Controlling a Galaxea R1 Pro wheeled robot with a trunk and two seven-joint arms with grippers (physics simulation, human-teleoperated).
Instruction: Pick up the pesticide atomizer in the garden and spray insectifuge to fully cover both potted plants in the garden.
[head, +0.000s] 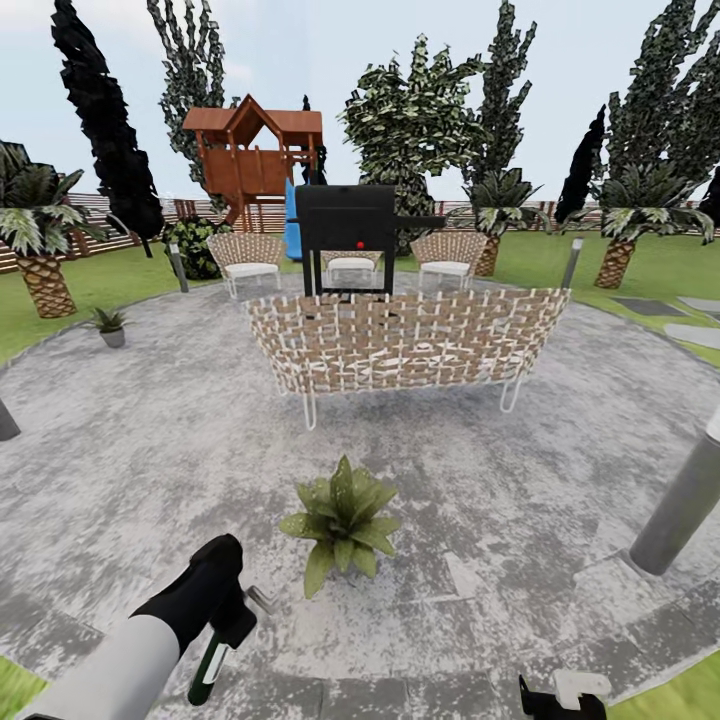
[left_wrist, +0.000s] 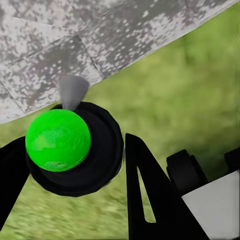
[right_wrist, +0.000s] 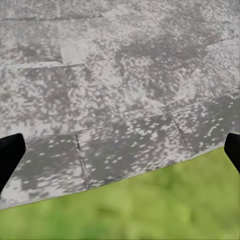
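Observation:
The pesticide atomizer (head: 212, 662), a slim dark-green bottle with a white band and a grey trigger head, hangs in my left gripper (head: 228, 625), which is shut on it low at the left over the paving. In the left wrist view the atomizer (left_wrist: 58, 140) shows end-on between the black fingers (left_wrist: 146, 190), its grey nozzle pointing at the paving's edge. One potted plant (head: 342, 520) stands just ahead and right of that gripper. The other potted plant (head: 108, 326) sits far off at the left edge of the paved circle. My right gripper (head: 565, 695) (right_wrist: 121, 152) is open over the paving's rim.
A wicker sofa (head: 400, 342) stands mid-circle, with a black grill (head: 345, 225) and three wicker chairs (head: 245, 255) behind it. Grey bollard lights (head: 685, 505) ring the paving. Palms, trees, a wooden playhouse (head: 250, 150) and the slat fence lie beyond the lawn.

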